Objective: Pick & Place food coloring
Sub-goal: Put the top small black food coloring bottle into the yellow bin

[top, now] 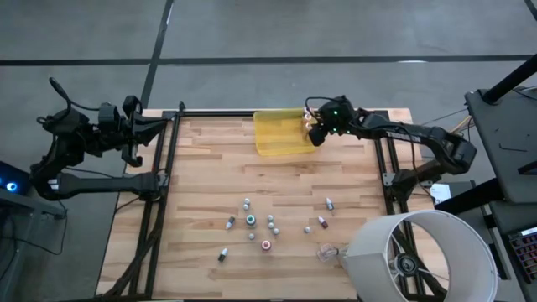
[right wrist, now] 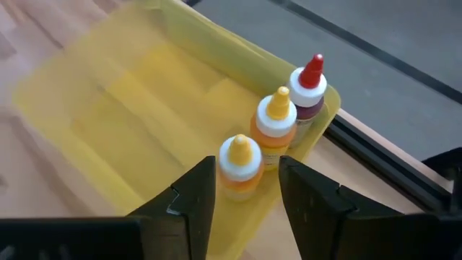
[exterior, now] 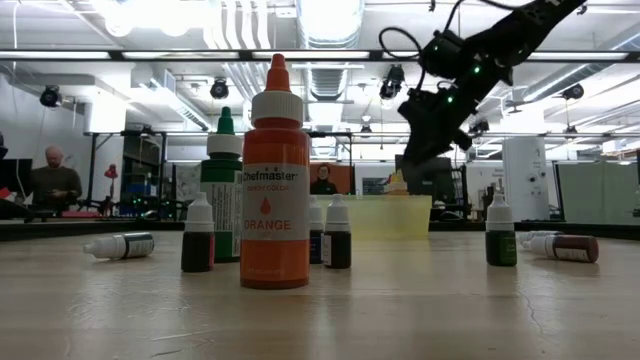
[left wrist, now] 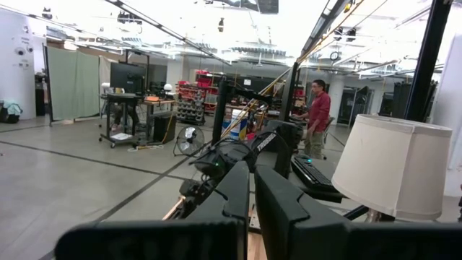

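The tabletop point(top: 210, 168) is made of pale wooden planks with a dark metal frame along its edges. Around it lies a grey concrete floor, and beyond it a large workshop with ceiling lights, shelving, monitors and a floor fan. A person in a red top point(left wrist: 317, 115) stands far back in that room, and another person point(exterior: 55, 185) sits at a desk off to one side. A white lampshade point(top: 419, 256) lies at the tabletop's near right corner.

The right gripper point(right wrist: 245, 191) hangs over the corner of a yellow tray point(top: 277, 134), its jaws apart. Between and just below the jaws stands a yellow-capped bottle point(right wrist: 240, 165), but whether the fingers touch it cannot be told. Just beyond it in the same corner stand a second yellow-capped bottle point(right wrist: 276, 126) and a red-capped bottle point(right wrist: 310, 90).

The rest of the food coloring point(top: 268, 226) is scattered across the tabletop, well apart from both pairs of jaws, some upright and some on their sides. The large orange bottle point(exterior: 275, 180) reads "Chefmaster" and "ORANGE". A green bottle point(exterior: 222, 190) stands just behind it.

The left gripper point(left wrist: 249, 209) is held off the tabletop's left edge, jaws together and holding nothing.
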You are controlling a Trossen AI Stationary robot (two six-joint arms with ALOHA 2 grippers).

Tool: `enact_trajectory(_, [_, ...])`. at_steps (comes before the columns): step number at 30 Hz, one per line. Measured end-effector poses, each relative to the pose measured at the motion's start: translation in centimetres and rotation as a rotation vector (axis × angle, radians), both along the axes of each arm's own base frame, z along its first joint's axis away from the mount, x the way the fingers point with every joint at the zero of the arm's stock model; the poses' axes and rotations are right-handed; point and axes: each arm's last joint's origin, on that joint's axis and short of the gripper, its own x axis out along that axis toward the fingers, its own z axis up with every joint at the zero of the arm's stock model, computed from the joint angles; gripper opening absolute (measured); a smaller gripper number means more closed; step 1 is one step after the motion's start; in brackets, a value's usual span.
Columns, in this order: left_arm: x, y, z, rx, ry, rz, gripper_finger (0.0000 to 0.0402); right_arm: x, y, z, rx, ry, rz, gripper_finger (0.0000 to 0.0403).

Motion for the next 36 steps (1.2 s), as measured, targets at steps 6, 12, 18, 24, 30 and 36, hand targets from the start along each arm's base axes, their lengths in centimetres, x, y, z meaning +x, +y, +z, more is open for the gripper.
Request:
enact_trajectory(6, [0.0, 0.0, 0.0, 0.0, 0.0, 0.0, 0.0, -0.2, 1.7, 1.8, -0.004, -0.055, 0.069, 0.0136])
enact_trajectory(12, [0.0, 0.0, 0.0, 0.0, 0.0, 0.0, 0.0, 0.3, 3.8, 2.9, 0.032, -0.134, 0.221, 0.0142])
enact_trajectory(18, [0.0, 0.0, 0.0, 0.0, 0.0, 0.0, 0.0, 1.4, 6.1, 3.0, 0.027, -0.135, 0.343, 0.0146])
enact_trajectory(24, [0.0, 0.0, 0.0, 0.0, 0.0, 0.0, 0.0, 2.6, 8.5, 3.4, -0.017, -0.164, 0.507, 0.0137])
enact_trajectory(30, [0.0, 0.0, 0.0, 0.0, 0.0, 0.0, 0.0, 3.5, 9.8, 3.5, -0.033, -0.204, 0.579, 0.0136])
enact_trajectory(36, [0.0, 0.0, 0.0, 0.0, 0.0, 0.0, 0.0, 4.6, 11.5, 2.6, 0.008, -0.197, 0.725, 0.0144])
